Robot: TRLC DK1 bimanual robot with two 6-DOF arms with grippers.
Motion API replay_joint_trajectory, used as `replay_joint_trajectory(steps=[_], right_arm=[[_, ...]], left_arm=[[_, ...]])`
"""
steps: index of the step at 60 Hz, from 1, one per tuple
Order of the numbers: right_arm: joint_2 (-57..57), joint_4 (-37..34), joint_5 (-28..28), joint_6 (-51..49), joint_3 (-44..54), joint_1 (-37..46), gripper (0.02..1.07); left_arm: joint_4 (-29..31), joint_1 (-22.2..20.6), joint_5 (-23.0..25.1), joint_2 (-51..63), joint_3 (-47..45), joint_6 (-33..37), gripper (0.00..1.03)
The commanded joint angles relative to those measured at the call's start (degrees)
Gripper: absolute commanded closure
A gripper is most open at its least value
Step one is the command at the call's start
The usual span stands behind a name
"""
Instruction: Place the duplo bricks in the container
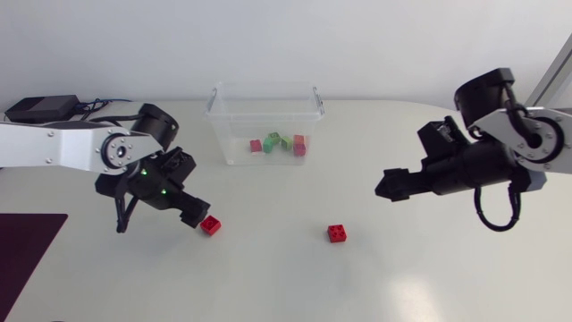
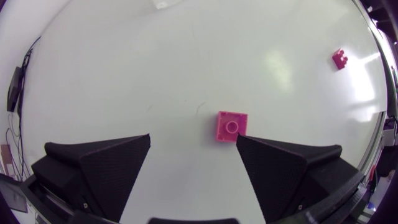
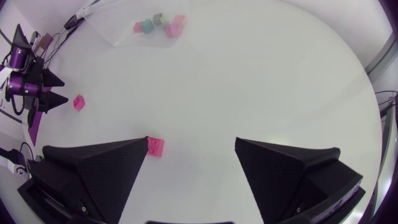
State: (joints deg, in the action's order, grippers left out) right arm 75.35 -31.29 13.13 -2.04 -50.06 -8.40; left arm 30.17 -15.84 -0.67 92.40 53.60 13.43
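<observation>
A dark mat (image 1: 27, 255) lies at the table's (image 1: 286, 286) left edge, a black box (image 1: 40, 108) farther back

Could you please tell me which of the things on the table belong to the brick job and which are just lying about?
Belong to the job:
clear container
about six bricks already inside it
red brick beside the left gripper
second red brick mid-table

Just lying about:
black box with cables at the far corner
dark mat at the table's edge
</observation>
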Motion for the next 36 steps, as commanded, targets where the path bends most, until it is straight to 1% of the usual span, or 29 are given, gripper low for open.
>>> replay_joint_trajectory(steps=[1,10,19,23,28,35,36], right_arm=[[4.80,0.00,0.50,-1.12,-1.35,-1.44,0.06],[9.99,0.35,-0.73,-1.30,-2.14,-4.52,0.06],[13.95,1.93,-3.98,-1.21,-2.67,-7.06,0.06],[15.70,2.28,-5.48,-0.94,-3.20,-8.56,0.07],[17.37,2.90,-7.24,-0.86,-3.73,-9.97,0.07],[19.13,3.60,-8.99,-0.33,-4.43,-11.64,0.07],[19.31,3.60,-9.08,-0.33,-4.60,-11.90,0.07]], left_arm=[[1.29,-1.48,-0.21,3.31,2.21,2.13,0.08],[3.05,-1.92,-0.12,6.83,4.49,5.38,0.12],[3.93,-2.80,-0.21,8.59,5.63,6.26,0.12],[3.93,-3.15,-0.12,9.20,6.16,6.26,0.18],[4.28,-3.94,-0.12,10.17,6.60,6.17,0.22],[4.72,-4.47,-0.04,11.05,7.30,5.64,0.39],[4.89,-4.47,-0.04,11.13,7.39,5.64,0.40]])
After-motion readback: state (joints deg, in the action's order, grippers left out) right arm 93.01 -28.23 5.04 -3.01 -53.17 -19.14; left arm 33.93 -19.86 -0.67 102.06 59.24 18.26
